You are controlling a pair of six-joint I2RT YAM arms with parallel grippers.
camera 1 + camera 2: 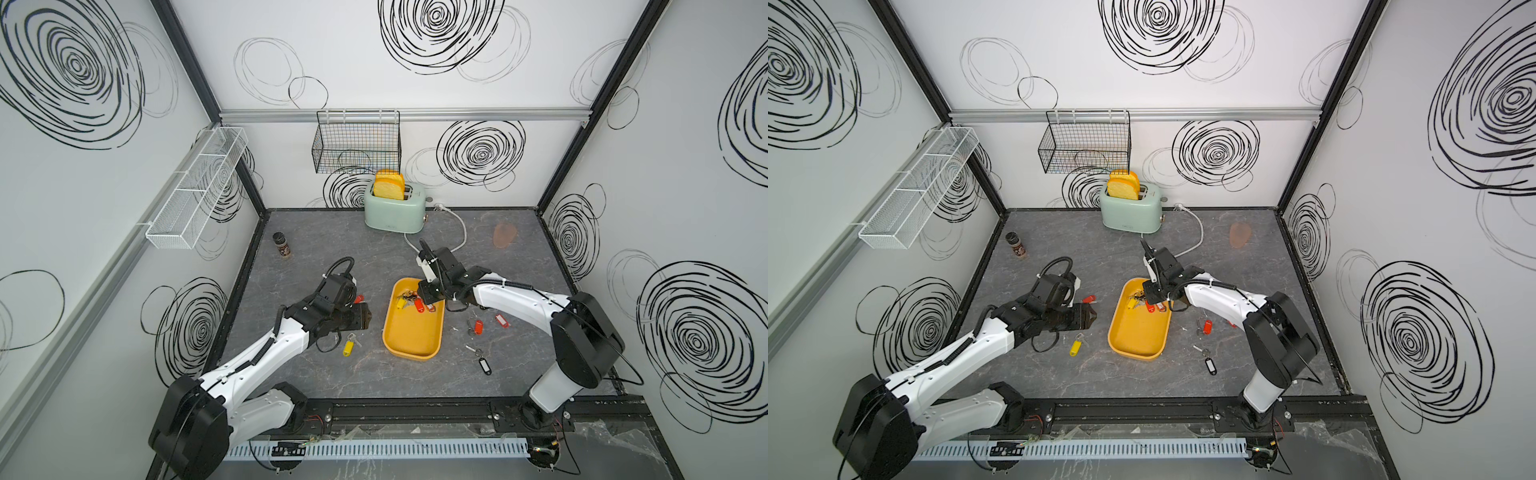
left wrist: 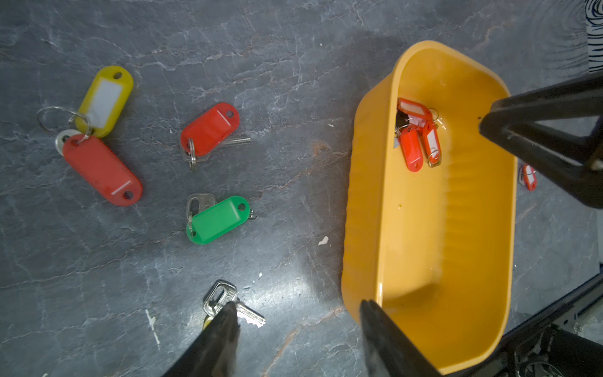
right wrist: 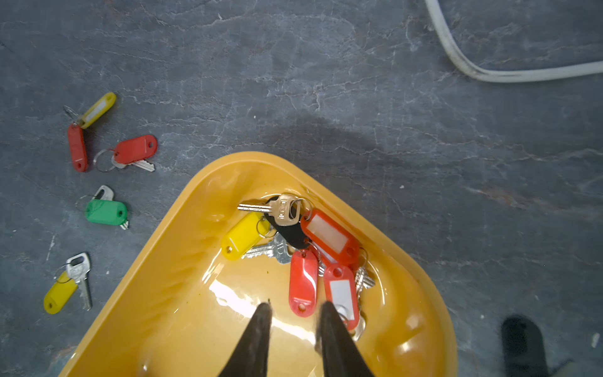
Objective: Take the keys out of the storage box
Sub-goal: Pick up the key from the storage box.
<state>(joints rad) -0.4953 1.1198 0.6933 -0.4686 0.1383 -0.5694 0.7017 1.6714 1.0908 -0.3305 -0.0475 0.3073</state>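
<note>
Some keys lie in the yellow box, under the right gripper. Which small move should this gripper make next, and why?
Probably lower the right gripper a little and close on the plain red tag. Its jaws stand open over the storage box, and this tag's end lies in line with the gap between them, at the edge of the heap of keys.
</note>
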